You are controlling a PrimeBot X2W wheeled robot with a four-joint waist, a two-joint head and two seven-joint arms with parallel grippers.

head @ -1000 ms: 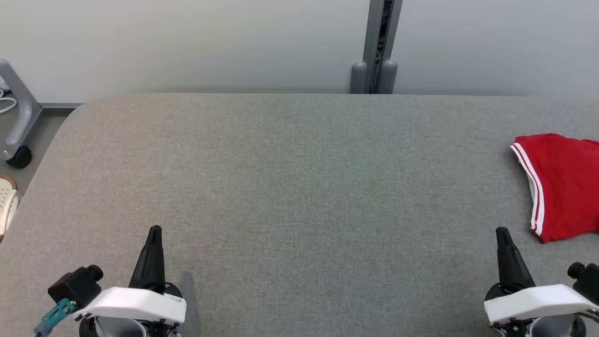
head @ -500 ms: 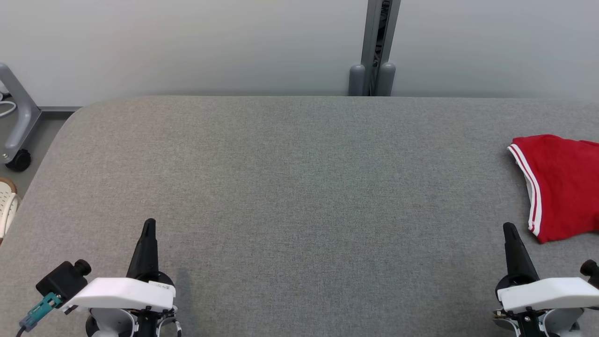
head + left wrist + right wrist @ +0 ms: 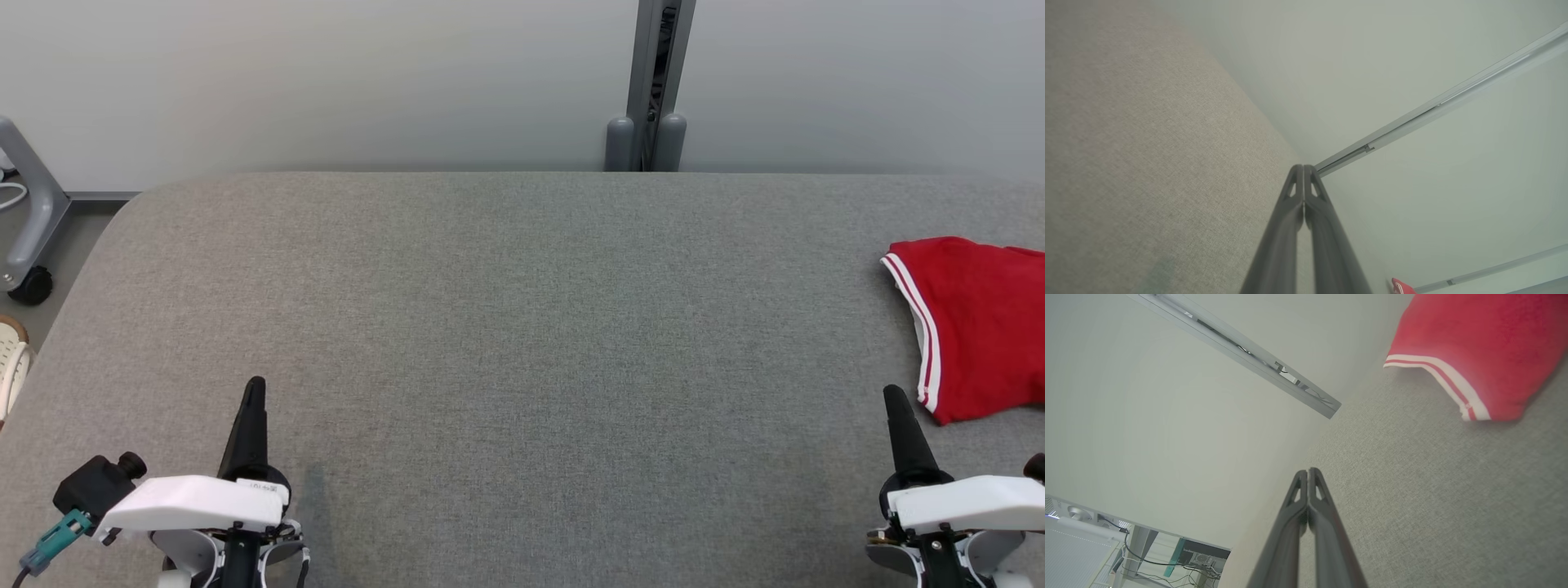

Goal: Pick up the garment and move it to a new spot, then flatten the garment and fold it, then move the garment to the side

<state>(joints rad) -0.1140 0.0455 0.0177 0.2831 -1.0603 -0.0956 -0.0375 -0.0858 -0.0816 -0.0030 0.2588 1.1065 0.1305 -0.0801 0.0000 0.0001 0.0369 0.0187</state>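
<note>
While both sit over the grey bench [image 3: 522, 327], left end effector [image 3: 255, 382] pressed together, right end effector [image 3: 891, 390] pressed together, red white-trimmed garment [image 3: 980, 327] lying just ahead-right of it, well apart from the left

Left fingers [image 3: 249, 425], right fingers [image 3: 904, 433] shifted slightly outward.
</note>
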